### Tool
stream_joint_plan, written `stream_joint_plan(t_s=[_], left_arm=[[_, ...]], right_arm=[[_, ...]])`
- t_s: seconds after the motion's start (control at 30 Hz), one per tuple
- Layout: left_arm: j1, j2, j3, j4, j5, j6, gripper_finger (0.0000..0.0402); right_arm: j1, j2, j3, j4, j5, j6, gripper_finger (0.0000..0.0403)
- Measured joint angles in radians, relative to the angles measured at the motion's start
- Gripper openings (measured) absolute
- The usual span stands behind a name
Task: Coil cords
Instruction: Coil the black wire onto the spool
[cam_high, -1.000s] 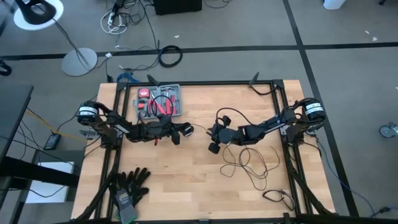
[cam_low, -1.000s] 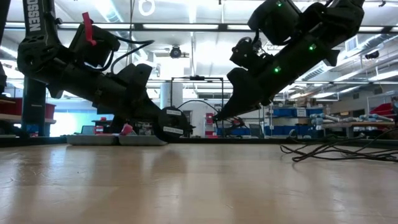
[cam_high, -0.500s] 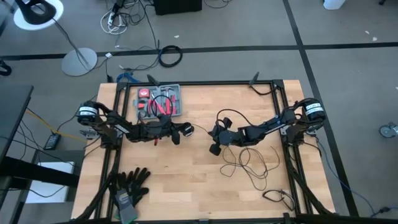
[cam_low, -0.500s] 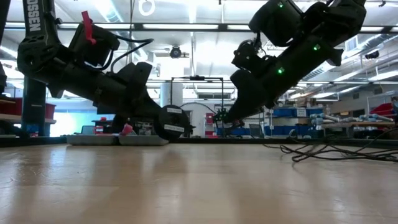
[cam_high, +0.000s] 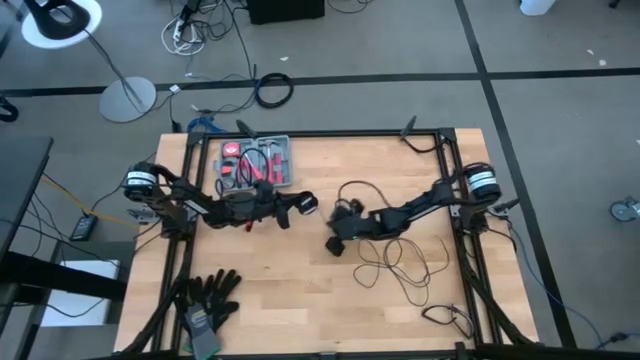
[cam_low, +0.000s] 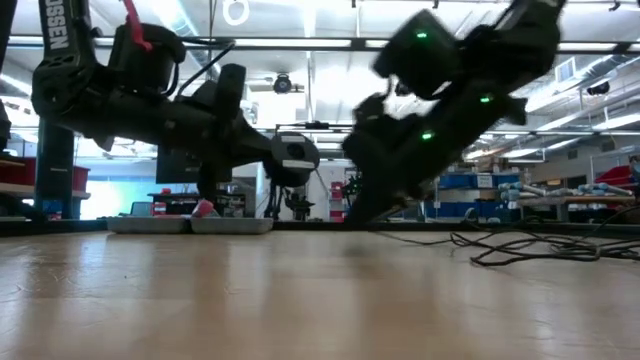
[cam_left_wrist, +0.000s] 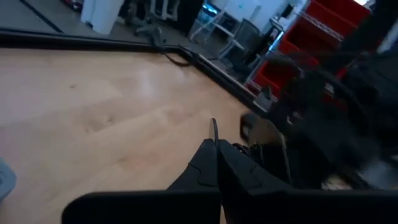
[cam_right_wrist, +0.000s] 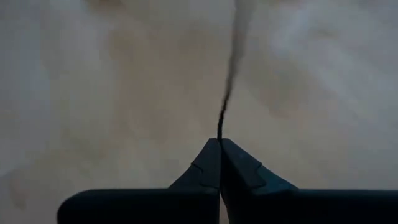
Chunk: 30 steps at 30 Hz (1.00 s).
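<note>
Wooden table (cam_high: 300, 300) w/ black frame rails fills the mid of the high view; grey floor around it.

Left arm reaches in from the table's left edge toward centre. Left gripper (cam_high: 303, 204) sits just left of table centre, raised off the wood in the low view (cam_low: 290, 160). Its fingers (cam_left_wrist: 214, 163) are pressed tight together, w/ a thin dark strand sticking out from between the tips – looks like the cord pinched there.

Right arm comes in from the right edge, angled down toward centre. Right gripper (cam_high: 337, 240) is low, near the tabletop, a bit nearer the front edge than the left one, the two near each other but apart. Its fingers (cam_right_wrist: 219, 163) are closed together on the cords (cam_right_wrist: 229, 81): the thin black wire runs straight out from the tips over the wood.

Rest of the cords (cam_high: 400, 262) lie in loose loops on the table's right half, between the right gripper and the right rail; in the low view they show as flat tangled lines on the wood at right (cam_low: 530, 245). A loop also arcs up over the right arm near centre (cam_high: 358, 186). Puck end: can't make out.

Grey tool tray (cam_high: 256, 163) w/ red bits at the table's back left. Black gloves (cam_high: 208, 298) at the front left corner.
</note>
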Motion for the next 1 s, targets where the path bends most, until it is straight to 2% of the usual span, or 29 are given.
stream_joint_plan(t_s=[0.17,0.3,0.43,0.8,1.0], left_arm=[[0.000,0.001,0.054,-0.126,-0.040,-0.001,0.0000],[0.000,0.001,0.079,-0.249,-0.065,-0.002,0.0000],[-0.002,0.001,0.094,-0.309,-0.035,0.004,0.0000],[-0.002,0.001,0.099,-0.365,0.151,0.024,0.0000],[-0.001,0.001,0.100,-0.356,0.216,0.033,0.0000]], right_arm=[[0.000,0.120,0.197,-0.042,-0.054,-0.162,0.0001],[0.001,0.122,0.283,-0.059,-0.065,-0.333,0.0001],[-0.014,0.100,0.326,-0.095,-0.083,-0.432,0.0000],[-0.116,-0.036,0.327,-0.273,-0.259,-0.446,0.0000],[-0.148,-0.083,0.327,-0.375,-0.265,-0.426,0.0000]])
